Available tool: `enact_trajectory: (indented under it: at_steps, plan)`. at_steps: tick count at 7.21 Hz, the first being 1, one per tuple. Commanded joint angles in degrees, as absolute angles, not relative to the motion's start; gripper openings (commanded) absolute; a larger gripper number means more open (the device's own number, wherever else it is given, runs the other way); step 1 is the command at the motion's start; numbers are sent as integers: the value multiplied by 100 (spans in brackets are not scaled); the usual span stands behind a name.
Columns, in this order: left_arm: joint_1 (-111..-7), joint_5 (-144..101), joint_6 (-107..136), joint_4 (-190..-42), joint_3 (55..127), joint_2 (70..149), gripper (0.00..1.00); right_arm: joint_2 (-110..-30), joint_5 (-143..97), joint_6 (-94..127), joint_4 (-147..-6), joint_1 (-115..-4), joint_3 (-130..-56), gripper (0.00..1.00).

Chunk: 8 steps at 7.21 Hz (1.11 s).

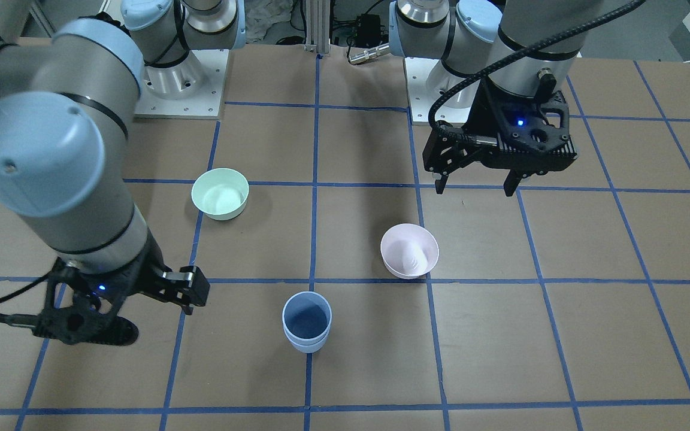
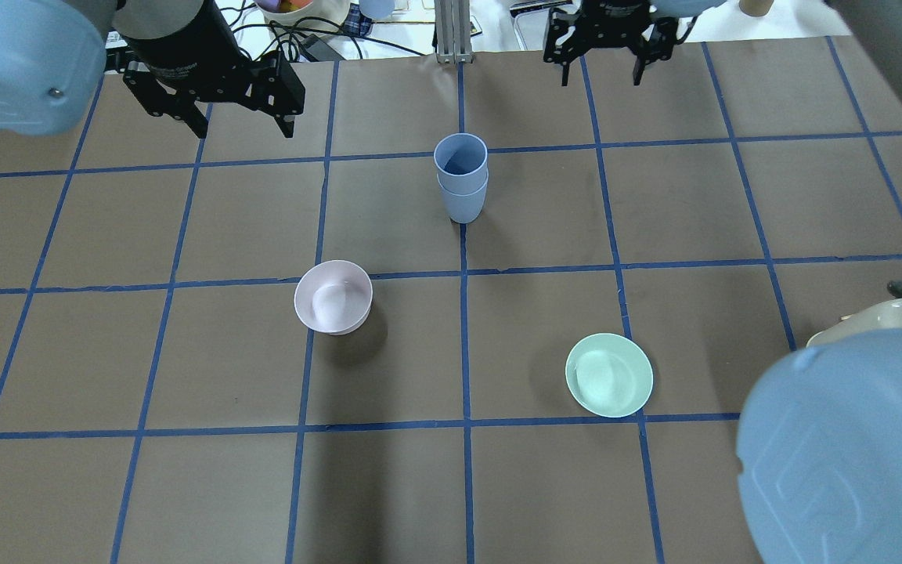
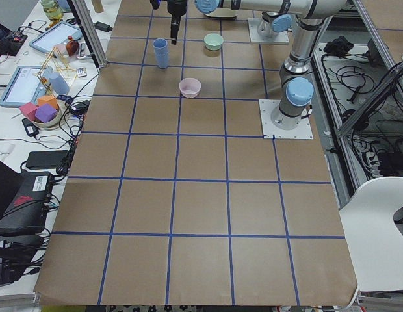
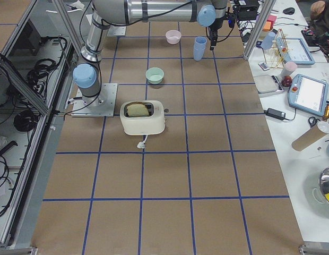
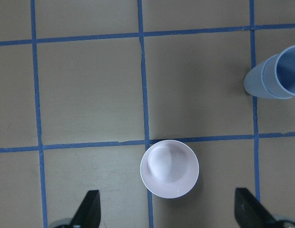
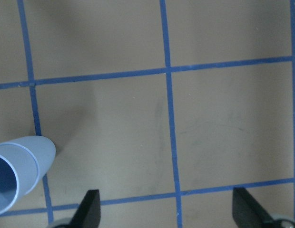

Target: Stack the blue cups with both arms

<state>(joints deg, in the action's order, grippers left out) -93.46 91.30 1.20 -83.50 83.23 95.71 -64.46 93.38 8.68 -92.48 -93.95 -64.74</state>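
The two blue cups (image 2: pixel 460 176) stand nested, one inside the other, upright on a blue tape line at the far middle of the table. They also show in the front view (image 1: pixel 306 323), the left wrist view (image 5: pixel 276 73) and the right wrist view (image 6: pixel 19 175). My left gripper (image 2: pixel 243 129) is open and empty, raised off to the left of the stack; in the front view it (image 1: pixel 474 190) hangs on the right. My right gripper (image 2: pixel 600 78) is open and empty, right of the stack near the far edge. Neither gripper touches the cups.
A pale pink bowl (image 2: pixel 333 298) sits left of centre, below my left gripper in the wrist view (image 5: pixel 169 168). A mint-green bowl (image 2: pixel 609 374) sits to the right. A cream toaster (image 4: pixel 143 118) stands near the right arm's base. Clutter lies beyond the far edge.
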Motion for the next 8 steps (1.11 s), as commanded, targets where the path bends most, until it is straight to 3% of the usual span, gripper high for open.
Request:
enact_trajectory:
  at_steps: [1, 4, 8]
  plan:
    - [-9343, 9123, 123, -8350, 8323, 9571, 100, -7422, 9352, 711, -8727, -9255, -7080, 96]
    - [-9343, 9141, 123, -8350, 8323, 9571, 100, -8147, 9325, 660, -9095, -9246, -8004, 100]
    - [-9334, 9132, 123, -8350, 8323, 9571, 100, -8182, 9096, 633, -9387, -9220, -8104, 100]
